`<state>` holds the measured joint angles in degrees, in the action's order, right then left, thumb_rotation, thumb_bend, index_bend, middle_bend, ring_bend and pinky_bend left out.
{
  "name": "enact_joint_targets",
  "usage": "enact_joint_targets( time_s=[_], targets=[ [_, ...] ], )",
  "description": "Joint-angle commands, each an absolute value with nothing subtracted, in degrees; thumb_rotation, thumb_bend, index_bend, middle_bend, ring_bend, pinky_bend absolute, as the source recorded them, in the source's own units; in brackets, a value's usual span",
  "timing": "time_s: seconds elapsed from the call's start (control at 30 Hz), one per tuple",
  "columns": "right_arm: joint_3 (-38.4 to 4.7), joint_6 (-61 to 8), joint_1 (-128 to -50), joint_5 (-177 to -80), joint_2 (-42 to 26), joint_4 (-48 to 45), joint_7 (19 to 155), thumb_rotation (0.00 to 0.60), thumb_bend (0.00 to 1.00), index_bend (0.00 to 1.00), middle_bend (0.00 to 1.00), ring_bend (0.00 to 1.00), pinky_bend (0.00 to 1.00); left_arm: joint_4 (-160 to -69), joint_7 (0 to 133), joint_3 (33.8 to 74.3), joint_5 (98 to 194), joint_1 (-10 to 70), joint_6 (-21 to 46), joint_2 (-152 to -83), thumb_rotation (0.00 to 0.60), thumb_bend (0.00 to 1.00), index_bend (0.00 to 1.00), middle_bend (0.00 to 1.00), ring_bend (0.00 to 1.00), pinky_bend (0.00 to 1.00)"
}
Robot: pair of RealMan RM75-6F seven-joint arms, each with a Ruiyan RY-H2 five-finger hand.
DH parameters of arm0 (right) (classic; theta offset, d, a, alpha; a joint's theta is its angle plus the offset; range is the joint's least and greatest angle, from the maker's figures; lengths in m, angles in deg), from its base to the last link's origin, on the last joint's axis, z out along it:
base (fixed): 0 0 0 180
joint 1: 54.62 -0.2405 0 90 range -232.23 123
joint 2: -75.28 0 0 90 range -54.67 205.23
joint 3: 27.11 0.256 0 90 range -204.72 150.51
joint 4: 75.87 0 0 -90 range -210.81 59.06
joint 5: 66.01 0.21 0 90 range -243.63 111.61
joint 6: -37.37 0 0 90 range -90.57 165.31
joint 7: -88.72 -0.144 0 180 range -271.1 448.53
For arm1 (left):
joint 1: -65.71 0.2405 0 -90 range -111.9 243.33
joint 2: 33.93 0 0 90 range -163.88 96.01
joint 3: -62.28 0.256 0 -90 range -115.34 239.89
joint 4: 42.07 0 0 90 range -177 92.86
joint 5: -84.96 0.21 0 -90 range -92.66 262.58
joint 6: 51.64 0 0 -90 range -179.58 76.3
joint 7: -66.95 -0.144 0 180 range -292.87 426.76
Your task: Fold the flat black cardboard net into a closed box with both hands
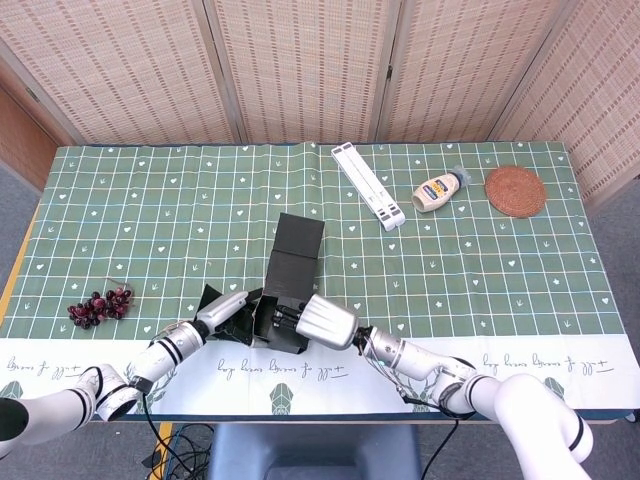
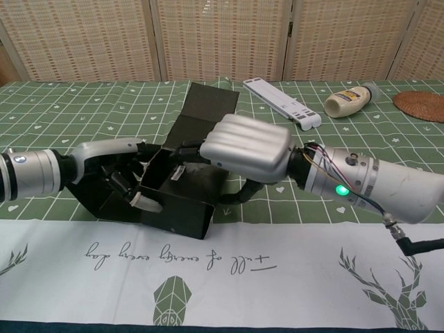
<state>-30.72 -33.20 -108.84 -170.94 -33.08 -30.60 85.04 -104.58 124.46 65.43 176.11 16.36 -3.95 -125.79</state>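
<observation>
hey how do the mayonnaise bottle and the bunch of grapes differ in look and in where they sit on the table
The mayonnaise bottle is pale cream with a yellow label; the bunch of grapes is dark red. The bottle is one smooth body lying on its side; the grapes are a loose cluster of small round fruits. The bottle lies at the far right, beside the woven coaster; the grapes lie at the near left. Neither is touched by a hand.

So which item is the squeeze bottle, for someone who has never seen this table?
Start at the green checked tablecloth and go to its far right corner, where a round woven brown coaster lies. Just left of it, apart from it, is the cream squeeze bottle with a yellow label, lying on its side. The long white slatted stand further left is flat and unlabelled.
</observation>
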Motion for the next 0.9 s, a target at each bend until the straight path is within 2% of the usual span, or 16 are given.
enact_joint_targets(
  time_s=[0.03,0.9],
  targets=[
    [-30.9,-32.8,-109.0,-171.0,-32.7,-30.0,85.4,0.600,0.25,0.22,0.27,0.73,0.99,-104.5,124.5,65.5,176.1,16.4,-3.9,-125.8,0.600,0.12,0.16,0.22,0.63,0.93],
    [-31.5,-34.0,-108.4,-171.7,-31.8,-28.8,85.1,0.600,0.25,0.22,0.27,0.73,0.99,-104.7,125.4,65.6,175.7,15.9,-4.4,-125.7,0.600,0.12,0.10,0.13,0.62,0.93]
  ],
)
